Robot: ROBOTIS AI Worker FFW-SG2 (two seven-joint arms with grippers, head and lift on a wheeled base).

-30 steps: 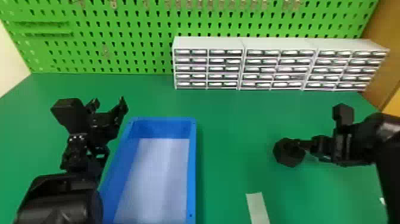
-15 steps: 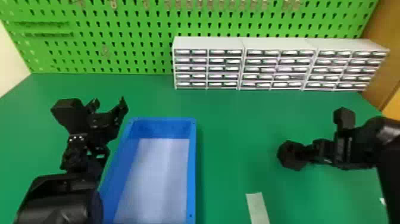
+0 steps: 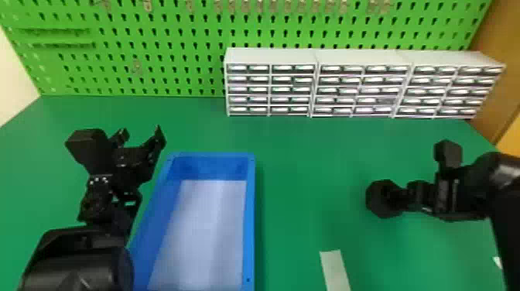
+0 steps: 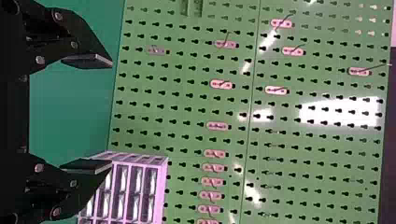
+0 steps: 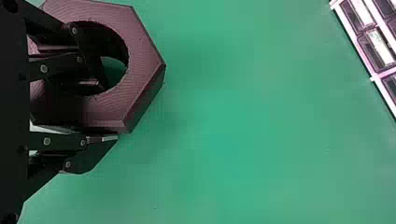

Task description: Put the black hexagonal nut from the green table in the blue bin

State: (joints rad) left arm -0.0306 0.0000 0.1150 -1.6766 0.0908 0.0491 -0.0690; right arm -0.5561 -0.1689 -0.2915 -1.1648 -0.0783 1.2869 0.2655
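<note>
On the right, my right gripper (image 3: 402, 196) is closed over one side of the black hexagonal nut (image 3: 376, 202), above the green table (image 3: 305, 185). In the right wrist view, one finger of this gripper (image 5: 108, 112) is inside the hole of the nut (image 5: 142, 58) and the other lies against its outer side. The blue bin (image 3: 250, 220) stands left of the nut, with a pale bottom. Beside the bin's left side is my left gripper (image 3: 141, 136), parked with its fingers apart; in its wrist view the gripper (image 4: 112, 113) holds nothing.
White drawer cabinets (image 3: 271, 58) line the back of the table before a green pegboard (image 3: 154, 38). A pale strip (image 3: 335, 271) lies on the table between bin and right arm, near the front edge. Green tabletop separates the bin and the nut.
The right gripper has lowered and closed, and the nut has shifted slightly to the right in the head view. The left arm has kept still.
</note>
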